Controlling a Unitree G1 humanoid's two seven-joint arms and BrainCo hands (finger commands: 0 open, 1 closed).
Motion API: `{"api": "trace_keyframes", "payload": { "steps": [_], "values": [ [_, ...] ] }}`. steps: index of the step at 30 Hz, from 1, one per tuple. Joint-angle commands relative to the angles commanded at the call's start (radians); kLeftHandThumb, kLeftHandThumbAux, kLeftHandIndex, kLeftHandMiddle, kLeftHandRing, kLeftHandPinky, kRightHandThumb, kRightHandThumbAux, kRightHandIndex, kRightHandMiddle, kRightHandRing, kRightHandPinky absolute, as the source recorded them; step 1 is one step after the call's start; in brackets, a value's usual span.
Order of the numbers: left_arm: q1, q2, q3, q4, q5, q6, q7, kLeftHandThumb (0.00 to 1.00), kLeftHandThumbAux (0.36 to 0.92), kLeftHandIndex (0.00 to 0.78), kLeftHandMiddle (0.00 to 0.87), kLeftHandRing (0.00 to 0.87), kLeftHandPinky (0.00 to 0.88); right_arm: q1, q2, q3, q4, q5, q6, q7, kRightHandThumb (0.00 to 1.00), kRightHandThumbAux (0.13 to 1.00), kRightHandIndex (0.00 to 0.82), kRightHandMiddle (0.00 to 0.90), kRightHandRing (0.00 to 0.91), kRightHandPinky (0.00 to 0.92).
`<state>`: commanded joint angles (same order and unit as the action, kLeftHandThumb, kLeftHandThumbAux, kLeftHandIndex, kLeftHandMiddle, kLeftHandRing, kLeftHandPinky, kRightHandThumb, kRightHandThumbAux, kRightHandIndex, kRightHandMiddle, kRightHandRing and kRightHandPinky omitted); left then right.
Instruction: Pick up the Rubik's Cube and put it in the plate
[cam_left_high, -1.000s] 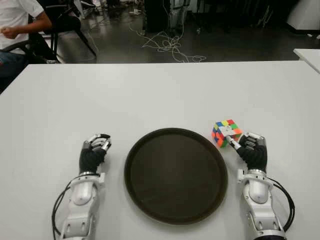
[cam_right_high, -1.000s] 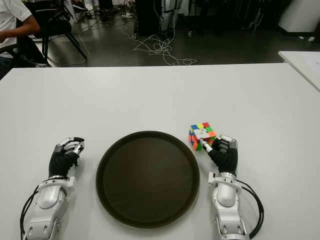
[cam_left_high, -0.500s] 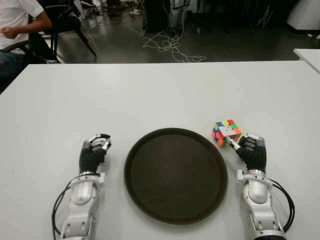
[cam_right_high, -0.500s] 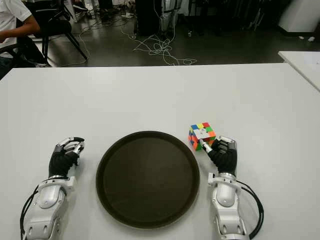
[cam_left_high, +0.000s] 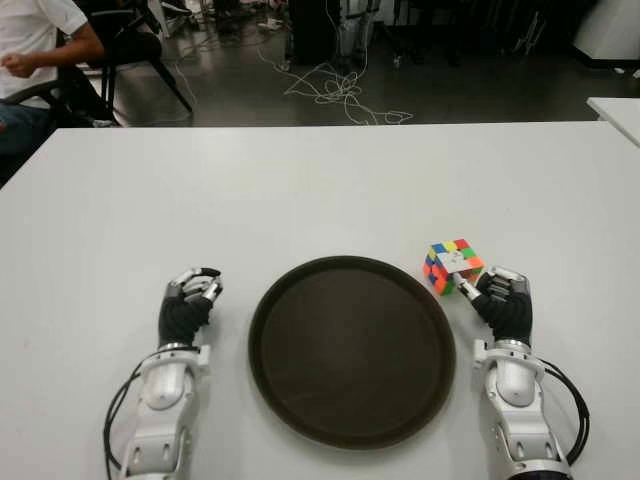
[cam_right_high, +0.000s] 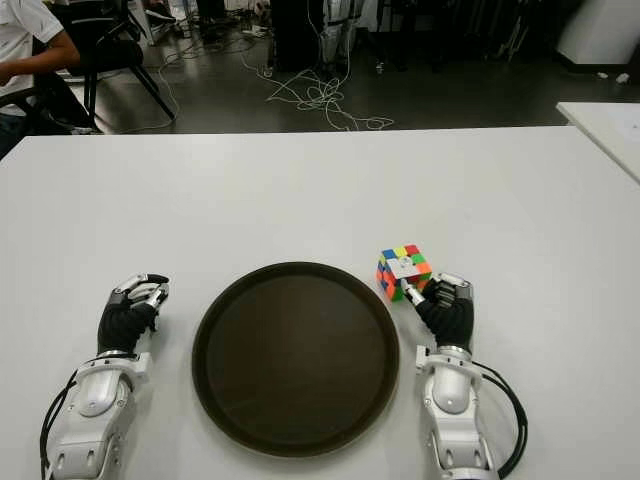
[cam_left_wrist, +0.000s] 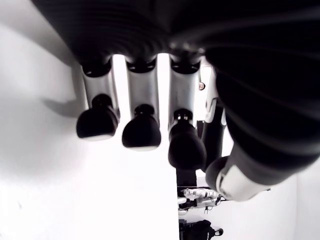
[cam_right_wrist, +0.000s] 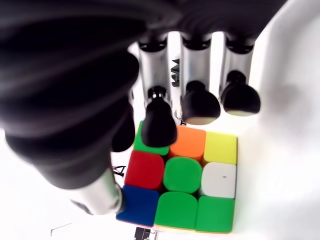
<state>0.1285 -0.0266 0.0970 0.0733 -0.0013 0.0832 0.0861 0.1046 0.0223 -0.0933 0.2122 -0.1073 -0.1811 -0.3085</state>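
Note:
The Rubik's Cube (cam_left_high: 452, 264) stands on the white table (cam_left_high: 300, 190), just off the right rim of the round dark plate (cam_left_high: 350, 350). My right hand (cam_left_high: 497, 296) is to the right of the cube, on its near side, its fingers loosely bent and holding nothing. In the right wrist view the cube (cam_right_wrist: 185, 180) lies under the fingertips (cam_right_wrist: 159, 127), with the thumb beside its left face; no finger closes around it. My left hand (cam_left_high: 190, 300) shows to the left of the plate, its fingers (cam_left_wrist: 141, 132) relaxed and holding nothing.
A person sits on a chair (cam_left_high: 130, 50) beyond the table's far left corner. Cables (cam_left_high: 335, 95) lie on the floor behind the table. Another white table's corner (cam_left_high: 618, 110) shows at the far right.
My right hand has stayed where it was. The cube, the plate and my left hand have not moved.

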Motion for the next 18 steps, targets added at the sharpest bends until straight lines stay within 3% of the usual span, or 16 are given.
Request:
{"api": "trace_keyframes", "payload": {
  "steps": [18],
  "values": [
    [-0.001, -0.002, 0.004, -0.001, -0.005, 0.008, 0.001, 0.71, 0.705, 0.443, 0.812, 0.813, 0.805, -0.002, -0.003, 0.005, 0.013, -0.027, -0.028, -0.02, 0.178, 0.85, 0.749, 0.832, 0.847, 0.848]
  ]
}}
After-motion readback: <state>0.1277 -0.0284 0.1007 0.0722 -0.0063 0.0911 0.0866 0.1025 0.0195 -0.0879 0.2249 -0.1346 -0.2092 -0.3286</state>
